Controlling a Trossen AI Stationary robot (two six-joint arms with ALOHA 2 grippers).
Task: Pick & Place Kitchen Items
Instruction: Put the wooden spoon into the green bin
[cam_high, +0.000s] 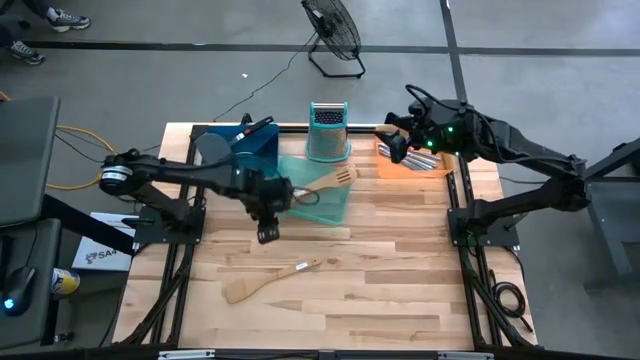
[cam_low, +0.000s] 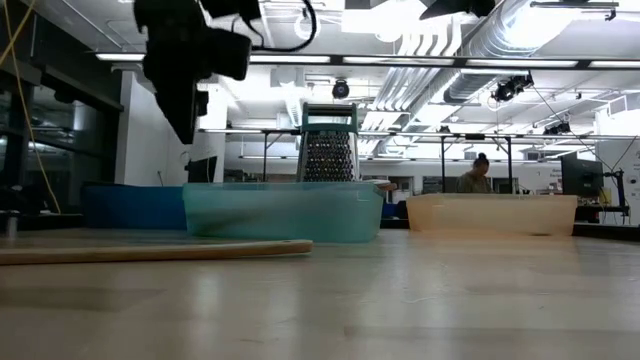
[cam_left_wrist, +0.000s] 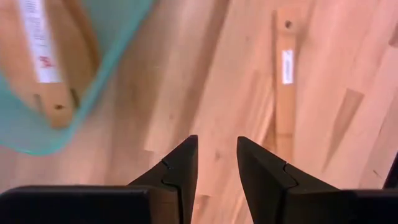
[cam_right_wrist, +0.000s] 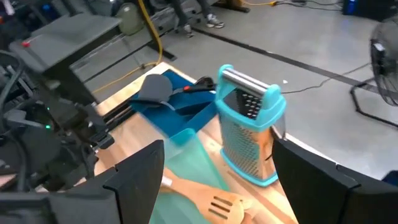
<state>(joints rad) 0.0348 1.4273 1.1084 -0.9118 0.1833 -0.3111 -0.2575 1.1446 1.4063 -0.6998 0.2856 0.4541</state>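
While the left gripper hangs over the desk just beside the green tray, its jaws part-open on nothing, a wooden spatula lies loose on the boards nearby. That looks like the next pick: drop, straddle the handle, close. The right gripper waits wide and unladen above the orange tray.

Pale matt wooden spatula on smooth wood table; translucent glossy plastic green tray.
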